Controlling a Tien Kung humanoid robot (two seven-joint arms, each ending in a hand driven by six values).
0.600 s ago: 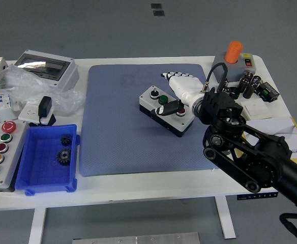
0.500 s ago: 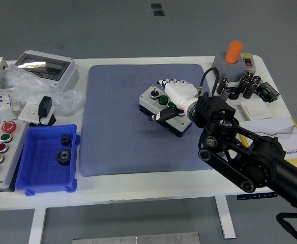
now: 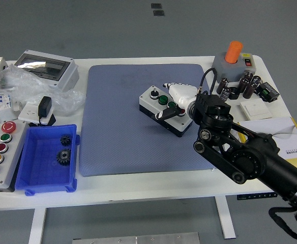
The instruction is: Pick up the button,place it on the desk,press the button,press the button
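Button box (image 3: pixel 161 109), white-topped with black sides, already lies on the blue mat (image 3: pixel 118 132) at frame centre, so I judge pick and place complete. My right hand (image 3: pixel 176 101) is over its right end; the thumb reaches across the box's front edge, other fingers loosely extended, holding nothing. I judge pressing is under way; contact is unclear. At lower left, the blue bin (image 3: pixel 36 175) contains two dark gears (image 3: pixel 63 148).
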